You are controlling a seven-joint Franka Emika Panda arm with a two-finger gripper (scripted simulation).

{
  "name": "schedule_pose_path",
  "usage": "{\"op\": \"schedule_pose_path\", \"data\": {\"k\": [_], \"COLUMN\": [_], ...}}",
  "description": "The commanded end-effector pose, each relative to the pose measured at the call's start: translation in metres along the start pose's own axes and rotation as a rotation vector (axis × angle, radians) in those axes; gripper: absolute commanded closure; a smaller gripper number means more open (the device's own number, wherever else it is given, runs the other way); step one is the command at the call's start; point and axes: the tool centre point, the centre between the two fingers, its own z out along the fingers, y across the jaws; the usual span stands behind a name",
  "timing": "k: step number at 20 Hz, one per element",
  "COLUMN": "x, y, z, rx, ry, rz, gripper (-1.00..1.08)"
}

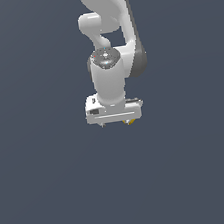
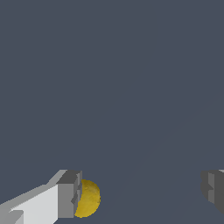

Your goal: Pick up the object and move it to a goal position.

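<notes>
The object (image 2: 89, 199) is a small yellow-orange rounded lump. In the wrist view it lies right beside the inner pad of one grey finger (image 2: 69, 194); the other finger (image 2: 213, 189) is far from it. My gripper (image 2: 142, 192) is open wide and holds nothing. In the exterior view the white gripper (image 1: 116, 120) points down, seen from above, and only a speck of the object (image 1: 130, 122) shows under the hand's edge on the exterior view's right. Most of the object is hidden there.
A plain dark grey-blue floor (image 1: 54, 192) fills both views. The white arm (image 1: 107, 29) rises above the gripper in the exterior view. No other objects or goal marker show.
</notes>
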Motion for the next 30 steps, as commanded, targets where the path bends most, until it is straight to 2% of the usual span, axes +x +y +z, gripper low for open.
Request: {"op": "schedule_pose_path", "data": {"k": [1,10,15,23,30], "x": [0.0,-0.003,-0.003,-0.02,-0.054], "y": [0.0,0.018,0.017,-0.001,-0.033], "z": [0.0,0.006,0.006,0.023,0.052], "rx": [0.0,-0.002,-0.002,-0.006,-0.008], "ry": [0.0,-0.027,-0.026,-0.025,-0.021], "rz": [0.0,0.048,0.044,-0.053,-0.235], "gripper": [-0.92,-0.92,-0.92,-0.92,-0.92]}}
